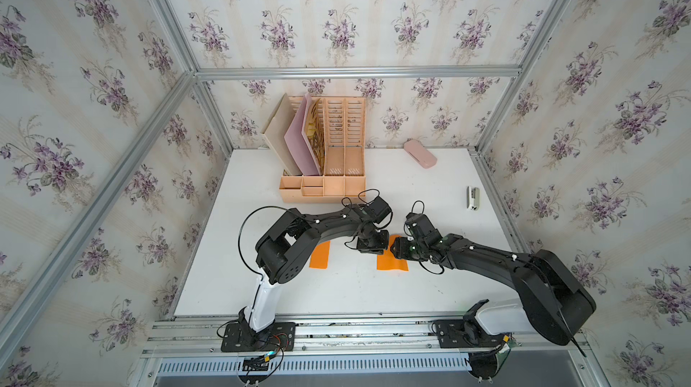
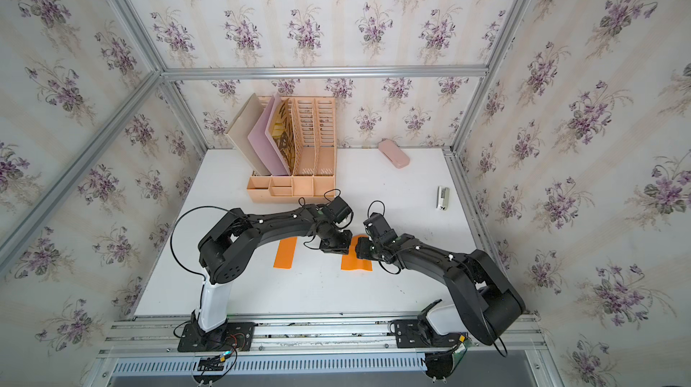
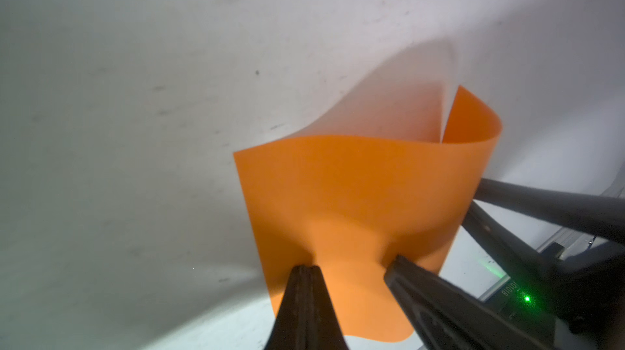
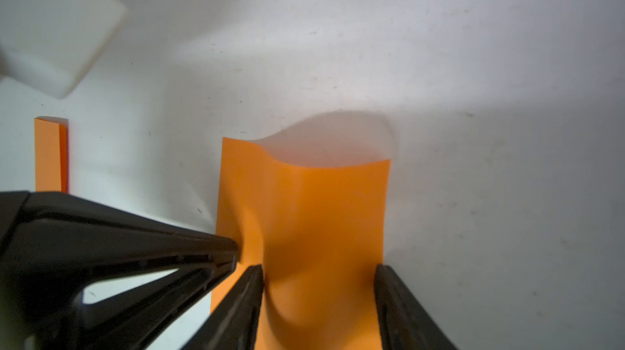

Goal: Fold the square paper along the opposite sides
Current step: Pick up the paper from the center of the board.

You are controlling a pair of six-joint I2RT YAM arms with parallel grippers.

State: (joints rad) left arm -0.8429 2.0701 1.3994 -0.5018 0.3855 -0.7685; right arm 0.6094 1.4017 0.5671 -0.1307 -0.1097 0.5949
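The orange square paper [image 1: 392,262] [image 2: 356,262] lies on the white table [image 1: 336,291] between my two grippers, one side curled up and over. In the left wrist view the paper [image 3: 355,189] stands as a tall curl, and my left gripper [image 3: 306,269] is shut on its near edge. My right gripper [image 4: 318,274] is open, its fingers [image 4: 252,284] on either side of the raised curl of paper [image 4: 314,209]. My left gripper's shut tip [image 4: 226,250] meets the paper's side edge beside it. In both top views the grippers [image 1: 374,250] [image 1: 393,250] almost touch.
A folded orange strip [image 1: 319,254] [image 4: 50,155] lies to the left, partly under the left arm. A peach desk organizer [image 1: 323,164] with folders stands at the back. A pink case [image 1: 420,154] and a small stapler [image 1: 473,198] lie at the back right.
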